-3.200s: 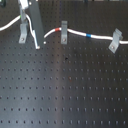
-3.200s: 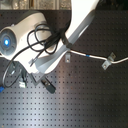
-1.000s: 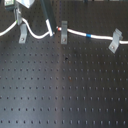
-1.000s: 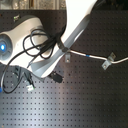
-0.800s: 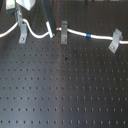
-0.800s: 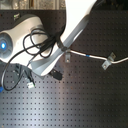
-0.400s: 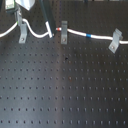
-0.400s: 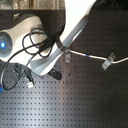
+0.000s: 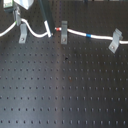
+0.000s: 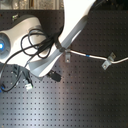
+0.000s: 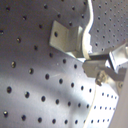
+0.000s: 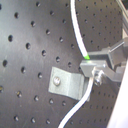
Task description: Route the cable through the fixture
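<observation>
While the long thin white cable [image 9: 100, 37] already lies in the two grey metal clips [image 9: 115, 40] toward the first exterior view's right, we judge that our pincer [image 12: 95, 70], pinching it, must seat it in the last bracket [image 9: 23, 36].

The setting is a robotics or optics laboratory bench. The work surface is a black optical breadboard [image 9: 65, 95], a matte metal plate drilled with a regular grid of threaded mounting holes that fills both exterior views and shows up close in both wrist views. Small grey metal brackets [image 9: 115, 40] are bolted upright into those holes, as lab fixtures are. In the second exterior view a white robot arm [image 10: 75, 25] rises over the plate, with black supply cords [image 10: 35, 47] looped beside its base. Nothing domestic or commercial appears, only bench hardware.
</observation>
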